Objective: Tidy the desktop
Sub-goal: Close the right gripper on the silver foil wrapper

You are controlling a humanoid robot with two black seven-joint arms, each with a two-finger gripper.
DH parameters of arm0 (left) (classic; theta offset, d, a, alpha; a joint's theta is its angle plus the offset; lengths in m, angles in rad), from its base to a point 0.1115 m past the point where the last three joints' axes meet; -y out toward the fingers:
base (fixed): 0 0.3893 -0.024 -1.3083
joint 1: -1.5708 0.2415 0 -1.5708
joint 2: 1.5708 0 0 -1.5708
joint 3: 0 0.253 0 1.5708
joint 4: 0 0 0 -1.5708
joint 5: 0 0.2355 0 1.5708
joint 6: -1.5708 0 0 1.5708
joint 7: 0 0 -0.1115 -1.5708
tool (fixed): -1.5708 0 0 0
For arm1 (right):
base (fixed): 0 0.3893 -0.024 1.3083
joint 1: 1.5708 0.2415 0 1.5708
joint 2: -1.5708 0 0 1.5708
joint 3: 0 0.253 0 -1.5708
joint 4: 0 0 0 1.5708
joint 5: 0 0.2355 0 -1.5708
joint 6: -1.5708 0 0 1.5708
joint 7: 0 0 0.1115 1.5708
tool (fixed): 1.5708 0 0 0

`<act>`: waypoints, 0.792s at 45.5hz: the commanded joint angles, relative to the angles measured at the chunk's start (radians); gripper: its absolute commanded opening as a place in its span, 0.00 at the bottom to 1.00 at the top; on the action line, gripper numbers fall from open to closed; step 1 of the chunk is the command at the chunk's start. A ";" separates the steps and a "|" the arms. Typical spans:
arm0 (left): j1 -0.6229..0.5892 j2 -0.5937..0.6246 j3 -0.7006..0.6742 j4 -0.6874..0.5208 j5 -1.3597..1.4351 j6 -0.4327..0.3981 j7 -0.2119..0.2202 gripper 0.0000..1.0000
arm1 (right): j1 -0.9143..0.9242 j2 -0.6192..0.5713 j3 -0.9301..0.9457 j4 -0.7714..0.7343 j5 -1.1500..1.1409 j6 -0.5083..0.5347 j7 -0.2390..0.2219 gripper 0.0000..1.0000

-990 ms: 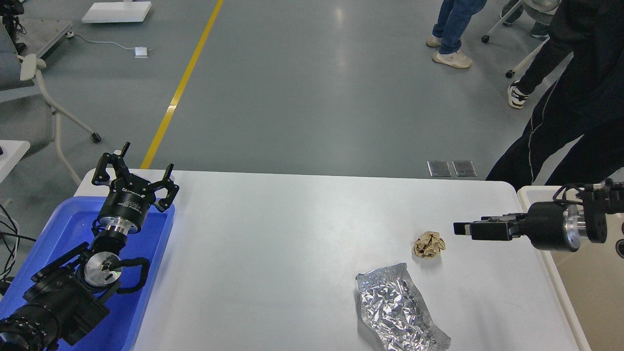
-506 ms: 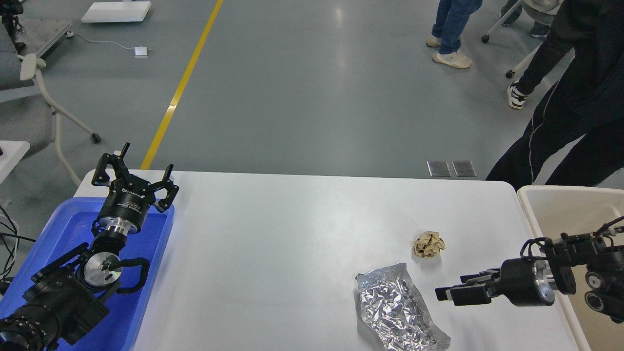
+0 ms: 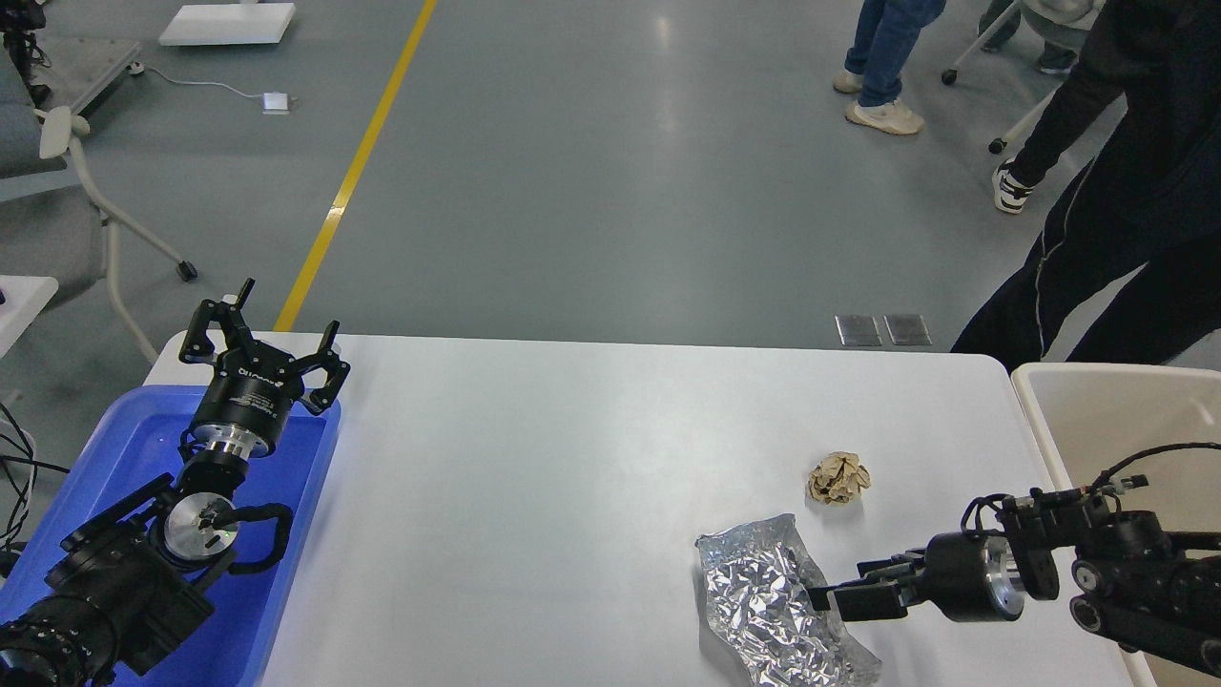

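The white desktop [image 3: 572, 496] holds a crumpled sheet of silver foil [image 3: 763, 601] near the front right and a small ball of crumpled brown paper [image 3: 839, 477] just behind it. My right gripper [image 3: 828, 599] reaches in low from the right, its fingertips at the foil's right edge; its fingers are wide open and hold nothing. My left gripper [image 3: 267, 334] is open and empty, held above the far end of the blue tray [image 3: 114, 448] at the table's left edge.
A beige bin [image 3: 1107, 401] stands against the table's right edge. A person in black [image 3: 1126, 191] stands close behind the far right corner. An office chair [image 3: 67, 191] is on the floor at the far left.
My right gripper has swung from beside the paper ball toward me and to the left, down to the foil's right edge. The left arm has not moved.
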 commanded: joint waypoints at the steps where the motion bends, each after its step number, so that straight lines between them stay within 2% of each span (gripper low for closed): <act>1: 0.000 0.000 0.000 0.000 0.000 0.000 0.000 1.00 | -0.027 0.069 0.000 -0.075 0.003 -0.019 -0.001 0.99; 21: 0.000 0.000 0.000 0.000 0.000 0.000 0.000 1.00 | -0.050 0.090 -0.020 -0.133 0.002 -0.062 0.001 0.99; 36: 0.000 0.000 0.000 0.000 0.000 0.001 0.000 1.00 | -0.085 0.090 -0.020 -0.161 0.002 -0.114 0.002 0.95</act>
